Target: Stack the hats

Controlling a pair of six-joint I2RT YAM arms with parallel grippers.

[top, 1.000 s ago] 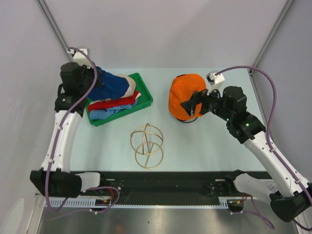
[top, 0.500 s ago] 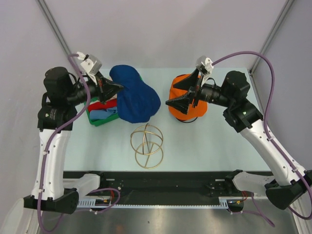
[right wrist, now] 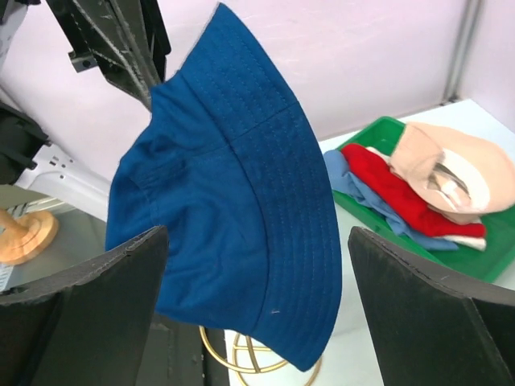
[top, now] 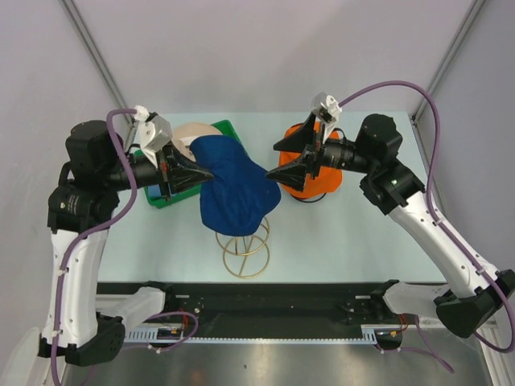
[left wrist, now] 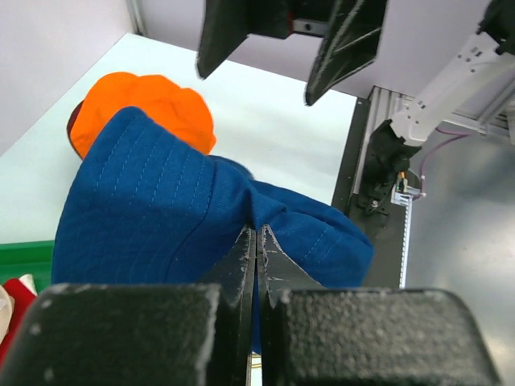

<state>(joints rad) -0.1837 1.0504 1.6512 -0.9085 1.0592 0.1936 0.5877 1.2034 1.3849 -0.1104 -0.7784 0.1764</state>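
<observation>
My left gripper (top: pixel 203 172) is shut on the brim of a navy hat (top: pixel 235 195), which hangs in the air above a gold wire globe frame (top: pixel 245 249). The navy hat fills the left wrist view (left wrist: pixel 161 209) and the right wrist view (right wrist: pixel 241 193). My right gripper (top: pixel 286 165) is open and empty, facing the navy hat's right edge. Behind it an orange hat (top: pixel 323 178) sits over a maroon one on the table; it also shows in the left wrist view (left wrist: pixel 149 100). Beige (top: pixel 191 135), red (right wrist: pixel 394 189) and light blue (right wrist: pixel 366 197) hats lie in the green tray (right wrist: pixel 475 249).
The green tray (top: pixel 157 197) stands at the back left, mostly behind my left arm. The gold globe frame shows under the hat in the right wrist view (right wrist: pixel 241 358). A black rail (top: pixel 265 297) runs along the table's near edge. Grey walls close in the back and sides.
My left gripper has carried the navy hat right and toward the front, from over the tray to over the gold frame. The beige hat is now uncovered. My right gripper has moved slightly left.
</observation>
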